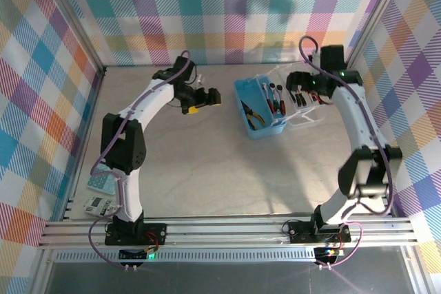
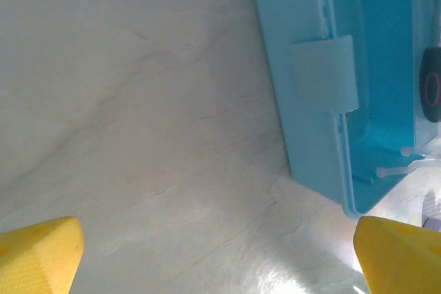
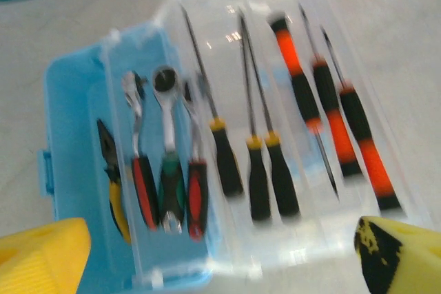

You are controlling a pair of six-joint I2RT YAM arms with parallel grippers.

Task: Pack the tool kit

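**A:** Status, left to right?

**B:** Your left gripper (image 1: 204,102) is spread wide and empty over bare surface (image 2: 138,101), just beside the case (image 1: 241,101) wall. The case sits mid-right, with pliers (image 3: 114,184) and wrench (image 3: 146,187) inside.

**A:** Screwdrivers?

**B:** The screwdrivers (image 3: 272,170) lie in the clear lid (image 3: 220,46), I think; the view's blurred. Your right gripper (image 3: 220,266) hangs above them, fingers apart, holding nothing.

**A:** Left to do?

**B:** Tools look packed. The lid is not yet shut or latched.

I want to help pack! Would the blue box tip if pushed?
Probably not: the blue box sits low and flat on the table, so it would likely slide. Its open clear lid looks thin and might flex.
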